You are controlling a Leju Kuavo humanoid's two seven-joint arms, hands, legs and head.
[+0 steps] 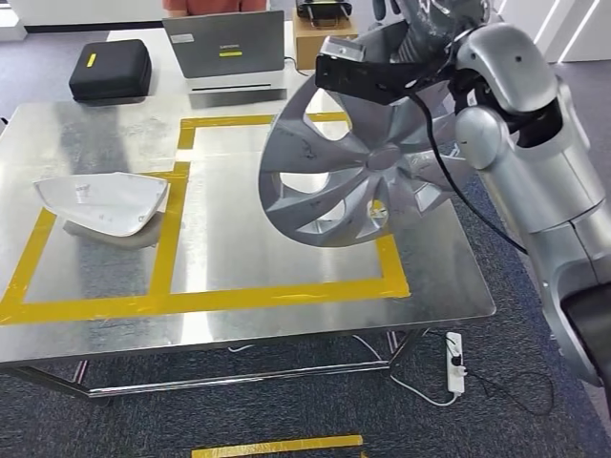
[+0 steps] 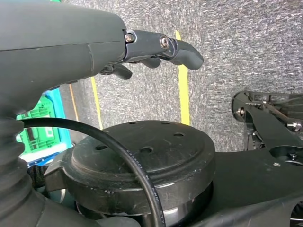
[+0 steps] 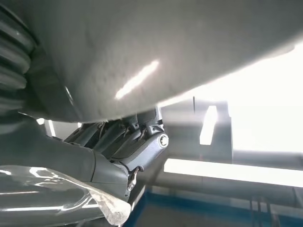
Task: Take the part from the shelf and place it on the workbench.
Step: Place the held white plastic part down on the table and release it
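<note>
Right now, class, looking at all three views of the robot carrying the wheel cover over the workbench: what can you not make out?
- Head view: the right hand's hold on the wheel cover is hidden behind the black wrist bracket.
- Head view: whether the cover's lower edge touches the workbench.
- Right wrist view: the cover's blurred surface hides the fingers' contact.

The part is a silver wheel cover (image 1: pixel 353 172) with curved spokes and dark scuff marks. It stands tilted on edge, held at its upper rim by the right hand (image 1: pixel 425 29), its lower rim over the yellow-taped metal surface (image 1: pixel 238 229).
</note>
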